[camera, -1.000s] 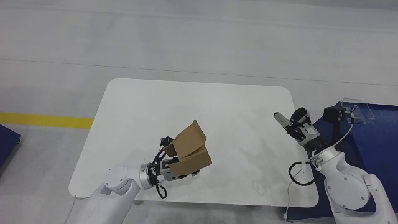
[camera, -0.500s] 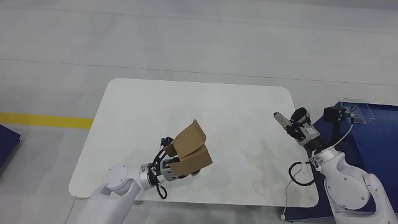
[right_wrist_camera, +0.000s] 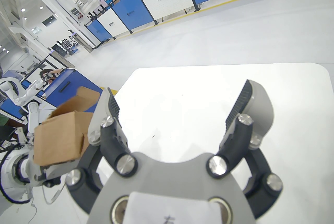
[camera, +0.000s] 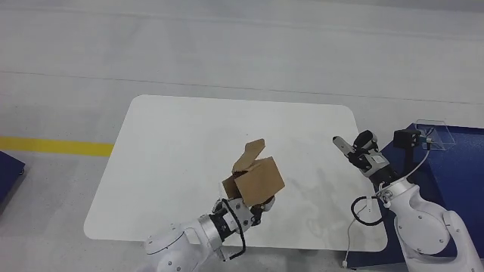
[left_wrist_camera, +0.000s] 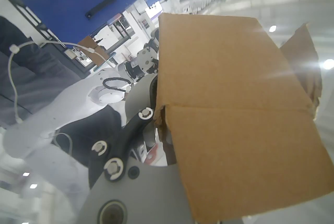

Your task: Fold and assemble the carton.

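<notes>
- Plainly, the left gripper sits by the table's near edge. It is pinched onto the lower part of the carton and holds it aloft over the table. The grip seems to take only one wall, so a sideways push could swing the box or slip it free.
- The carton hangs tilted and only partly squared, with one flap standing up at its far end. In the left wrist view a crease corner looks frayed, and a hard press there might tear the board instead of folding it.
- Because the box rests on nothing, a fold has no surface to brace against. Pressure on a flap could buckle the held wall or twist the carton within the fingers.
- The right gripper is near the table's right edge, well apart from the carton, with its fingers spread and nothing between them. A badly lined-up reach across could hit the carton's side or the other gripper instead of the flap.
</notes>
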You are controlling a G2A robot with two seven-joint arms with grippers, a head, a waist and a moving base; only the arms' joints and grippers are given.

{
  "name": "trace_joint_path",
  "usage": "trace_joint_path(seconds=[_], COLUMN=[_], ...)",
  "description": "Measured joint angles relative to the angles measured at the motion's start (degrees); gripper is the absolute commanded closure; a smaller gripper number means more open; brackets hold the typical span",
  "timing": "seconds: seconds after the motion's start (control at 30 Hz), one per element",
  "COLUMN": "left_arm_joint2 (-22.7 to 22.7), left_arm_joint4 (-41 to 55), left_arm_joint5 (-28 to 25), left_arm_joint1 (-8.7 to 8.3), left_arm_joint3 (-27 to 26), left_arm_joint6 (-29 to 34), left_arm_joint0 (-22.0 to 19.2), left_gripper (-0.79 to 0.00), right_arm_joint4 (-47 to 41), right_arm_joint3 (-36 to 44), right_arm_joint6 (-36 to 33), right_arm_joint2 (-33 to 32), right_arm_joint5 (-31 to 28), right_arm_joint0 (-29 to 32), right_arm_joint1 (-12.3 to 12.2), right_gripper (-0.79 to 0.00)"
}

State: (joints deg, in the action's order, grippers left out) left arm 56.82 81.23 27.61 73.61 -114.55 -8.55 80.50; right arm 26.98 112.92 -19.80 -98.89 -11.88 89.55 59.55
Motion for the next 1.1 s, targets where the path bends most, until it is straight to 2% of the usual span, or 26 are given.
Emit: trace_joint_path(seconds=[0.1, 0.23, 0.27, 0.37, 0.57, 0.73, 0.77, 0.8, 0.83, 0.87, 0.9, 0.93, 1.1], left_arm_joint2=[-1.45, -3.30, -3.96, -5.48, -7.77, -9.93, -10.38, -10.71, -10.99, -11.26, -11.44, -11.62, -12.27], left_arm_joint4=[13.66, 24.41, 24.68, 22.74, 18.15, 16.71, 16.08, 15.97, 15.91, 15.85, 15.82, 15.85, 15.99], left_arm_joint5=[-2.64, -11.38, -14.01, -19.46, -28.84, -31.48, -32.28, -32.66, -32.92, -33.23, -33.40, -33.51, -33.43], left_arm_joint1=[1.26, 2.67, 3.01, 3.84, 5.40, 6.52, 6.78, 7.01, 7.23, 7.51, 7.72, 7.92, 8.87], left_arm_joint3=[0.10, 0.93, 1.75, 5.51, 13.27, 17.46, 18.34, 18.91, 19.55, 20.46, 21.20, 21.95, 24.03], left_arm_joint6=[-12.34, -28.11, -31.89, -37.96, -47.25, -52.79, -54.00, -54.44, -54.69, -54.93, -55.13, -55.38, -55.14], left_arm_joint0=[-1.89, -5.52, -6.89, -9.60, -14.30, -16.30, -16.64, -16.88, -17.19, -17.64, -17.98, -18.28, -19.25], left_gripper=[0.000, 0.000, 0.000, 0.000, 0.000, 0.000, -0.179, -0.259, -0.271, -0.372, -0.705, -0.785, -0.785], right_arm_joint4=[0.00, 0.00, 0.00, 0.00, 0.00, 0.00, 0.00, 0.00, 0.00, 0.00, 0.00, 0.00, 0.00], right_arm_joint3=[0.00, 0.00, 0.00, 0.00, 0.00, 0.00, 0.00, 0.00, 0.00, 0.00, 0.00, 0.00, 0.00], right_arm_joint6=[0.00, 0.00, 0.00, 0.00, 0.00, 0.00, 0.00, 0.00, 0.00, 0.00, 0.00, 0.00, 0.00], right_arm_joint2=[0.00, 0.00, 0.00, 0.00, 0.00, 0.00, 0.00, 0.00, 0.00, 0.00, 0.00, 0.00, 0.00], right_arm_joint5=[0.00, 0.00, 0.00, 0.00, 0.00, 0.00, 0.00, 0.00, 0.00, 0.00, 0.00, 0.00, 0.00], right_arm_joint0=[0.00, 0.00, 0.00, 0.00, 0.00, 0.00, 0.00, 0.00, 0.00, 0.00, 0.00, 0.00, 0.00], right_arm_joint1=[0.00, 0.00, 0.00, 0.00, 0.00, 0.00, 0.00, 0.00, 0.00, 0.00, 0.00, 0.00, 0.00], right_gripper=[-0.785, -0.785, -0.785, -0.785, -0.785, -0.785, -0.785, -0.785, -0.785, -0.785, -0.785, -0.785, -0.785])
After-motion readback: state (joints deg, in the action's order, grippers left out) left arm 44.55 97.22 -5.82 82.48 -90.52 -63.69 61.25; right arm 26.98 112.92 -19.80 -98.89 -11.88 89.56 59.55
